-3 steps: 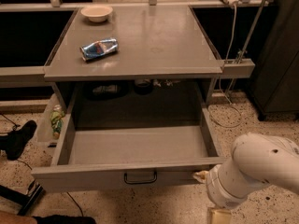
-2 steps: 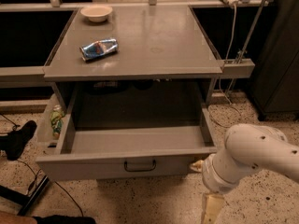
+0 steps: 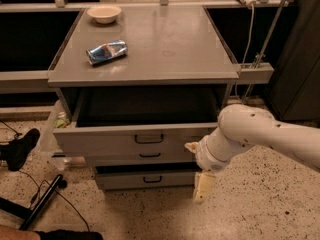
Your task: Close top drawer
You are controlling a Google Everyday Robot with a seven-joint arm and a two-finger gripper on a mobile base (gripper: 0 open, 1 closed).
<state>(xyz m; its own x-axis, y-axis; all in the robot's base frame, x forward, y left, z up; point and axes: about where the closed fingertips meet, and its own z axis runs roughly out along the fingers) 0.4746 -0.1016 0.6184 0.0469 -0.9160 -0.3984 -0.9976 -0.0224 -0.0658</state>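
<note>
Top drawer (image 3: 100, 142): we find it partly pulled out under the table (image 3: 165, 44), front proud of two lower drawers (image 3: 115, 180). Gripper (image 3: 204, 186): hangs pointing down beside the drawer's right front corner, below it; it is open. On the table: can (image 3: 106, 51), bowl (image 3: 104, 13).

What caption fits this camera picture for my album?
The gripper hangs beside the front of the partly open top drawer; a can and bowl sit on the cabinet top.
</note>
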